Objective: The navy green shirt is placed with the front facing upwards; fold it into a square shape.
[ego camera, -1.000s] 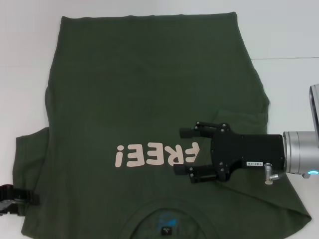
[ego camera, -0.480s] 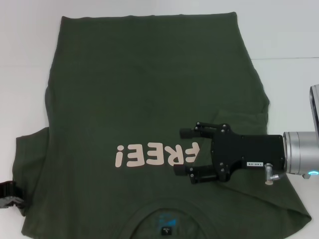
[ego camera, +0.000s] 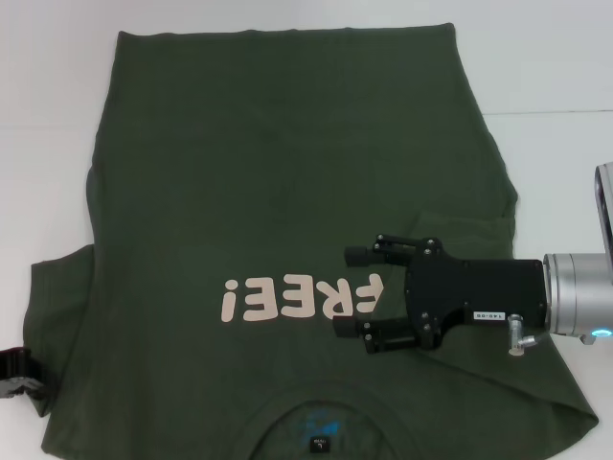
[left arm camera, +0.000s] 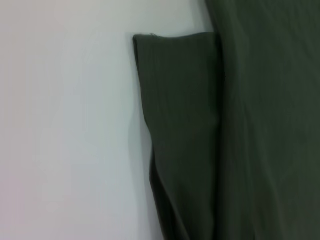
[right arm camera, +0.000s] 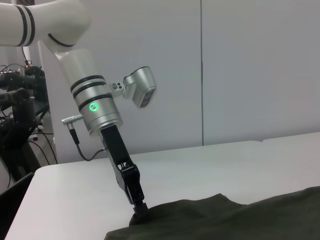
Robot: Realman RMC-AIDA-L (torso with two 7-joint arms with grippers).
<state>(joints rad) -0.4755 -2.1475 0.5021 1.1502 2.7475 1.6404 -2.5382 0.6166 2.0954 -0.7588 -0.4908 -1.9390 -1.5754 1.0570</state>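
The navy green shirt (ego camera: 287, 172) lies flat on the white table, front up, with pale "FREE!" lettering (ego camera: 302, 297) on the chest and the neck label (ego camera: 319, 444) at the near edge. Its right sleeve is folded in over the body. My right gripper (ego camera: 350, 292) hovers open over the chest, just right of the lettering, with nothing between its fingers. My left gripper (ego camera: 19, 369) shows only partly at the near left, closed on the left sleeve (left arm camera: 180, 125). In the right wrist view the left gripper (right arm camera: 139, 206) points down with its tip at the edge of the shirt (right arm camera: 225, 220).
Bare white table (ego camera: 556, 67) surrounds the shirt on the far, left and right sides. The shirt's near collar side runs out of the head view. A grey wall and cables stand behind the table in the right wrist view.
The left gripper has closed on the left sleeve. The right gripper and the shirt have stayed where they were.
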